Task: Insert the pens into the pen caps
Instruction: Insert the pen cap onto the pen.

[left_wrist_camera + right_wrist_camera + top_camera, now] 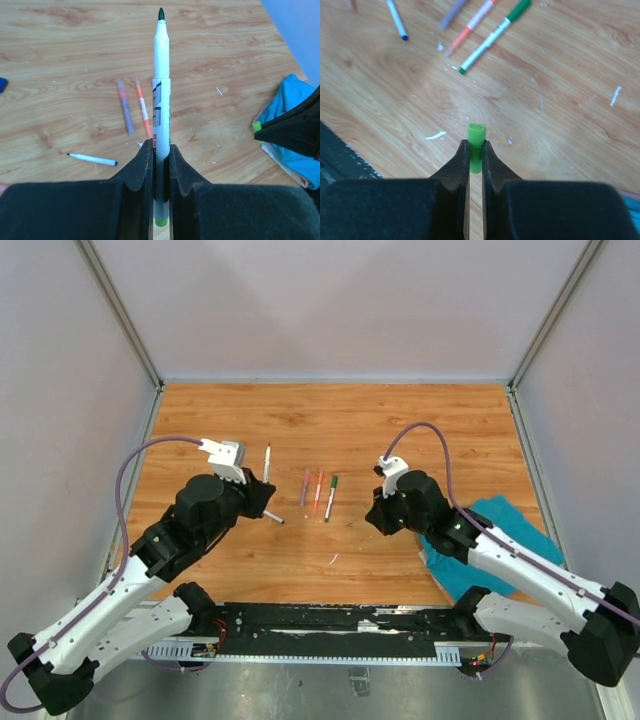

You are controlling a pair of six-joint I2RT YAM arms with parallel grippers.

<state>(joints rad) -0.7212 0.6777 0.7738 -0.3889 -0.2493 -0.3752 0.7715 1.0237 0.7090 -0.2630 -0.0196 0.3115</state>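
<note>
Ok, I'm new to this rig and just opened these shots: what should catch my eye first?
The left gripper is shut on a white-barrelled marker pen with a dark green tip, seen close in its wrist view. The right gripper pinches a short bright green plastic cap that sticks out past its fingertips. Between the arms, on the wooden table, a purple pen, an orange pen and a green-ended pen lie side by side.

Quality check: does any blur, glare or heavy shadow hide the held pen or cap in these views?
No. Top external: even soft light on the table, faint shadows, no glare. Left wrist: the pen in the left gripper is crisp. Right wrist: the green cap in the right gripper is clear; the loose pens at the top edge are slightly blurred.
</note>
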